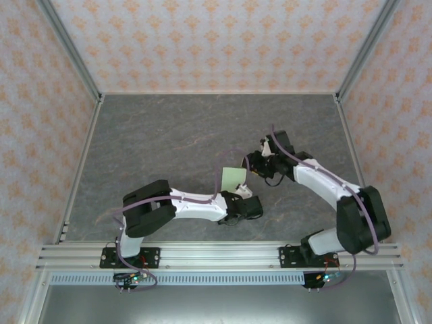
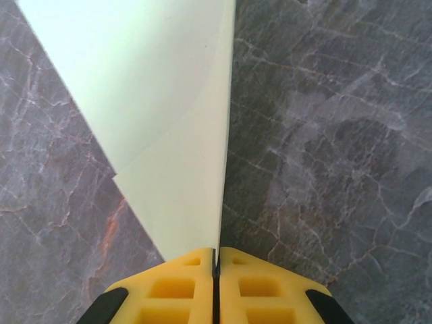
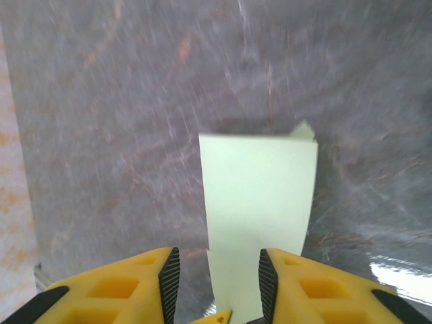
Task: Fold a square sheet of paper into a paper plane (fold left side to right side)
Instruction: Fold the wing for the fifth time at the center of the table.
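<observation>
The pale-green sheet of paper [image 1: 233, 178] is folded and held up off the table between the two arms. My left gripper [image 1: 243, 198] is shut on its lower edge. In the left wrist view the paper [image 2: 155, 101] rises from the closed yellow fingertips of the left gripper [image 2: 216, 260], with a folded layer showing. My right gripper [image 1: 252, 164] sits just right of the paper and is open. In the right wrist view the paper [image 3: 260, 202] stands as a tall panel in front of the open right gripper [image 3: 219, 283], its lower part reaching in between the fingers [image 3: 165, 277] without touching the pads.
The grey marbled table [image 1: 169, 135] has patterned walls [image 1: 40, 101] at the left, back and right. A metal rail [image 1: 216, 255] carrying both arm bases runs along the near edge. A small yellow tip [image 3: 221, 316] shows at the bottom of the right wrist view.
</observation>
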